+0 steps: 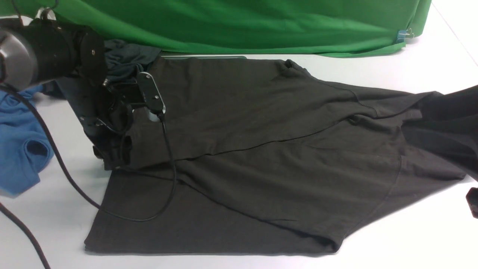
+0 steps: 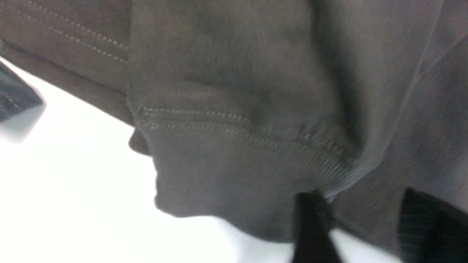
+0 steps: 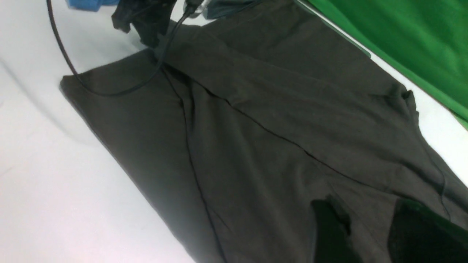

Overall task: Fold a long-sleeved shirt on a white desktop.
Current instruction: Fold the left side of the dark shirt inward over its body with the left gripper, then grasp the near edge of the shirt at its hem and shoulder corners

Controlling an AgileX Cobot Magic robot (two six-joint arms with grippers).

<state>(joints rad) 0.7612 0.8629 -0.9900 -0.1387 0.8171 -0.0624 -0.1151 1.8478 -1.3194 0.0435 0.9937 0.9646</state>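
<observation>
The long-sleeved shirt point(image 1: 261, 149) lies spread over the white desktop point(image 1: 410, 239), with one sleeve folded across its body. My left gripper point(image 1: 112, 149) hovers low at the shirt's left edge. In the left wrist view it point(image 2: 362, 193) stands open, its fingers point(image 2: 310, 226) apart just beside the ribbed cuff point(image 2: 237, 175). The shirt's right side lies on the table toward the frame edge point(image 1: 448, 119). In the right wrist view my right gripper point(image 3: 365, 202) is part open above the shirt point(image 3: 274, 128).
A blue shirt point(image 1: 22, 142) is bunched at the far left. A dark grey-teal garment point(image 1: 127, 56) sits behind my left arm. The green backdrop point(image 1: 242, 22) hangs along the back. My left arm's black cable point(image 1: 164, 179) loops across the shirt's lower left.
</observation>
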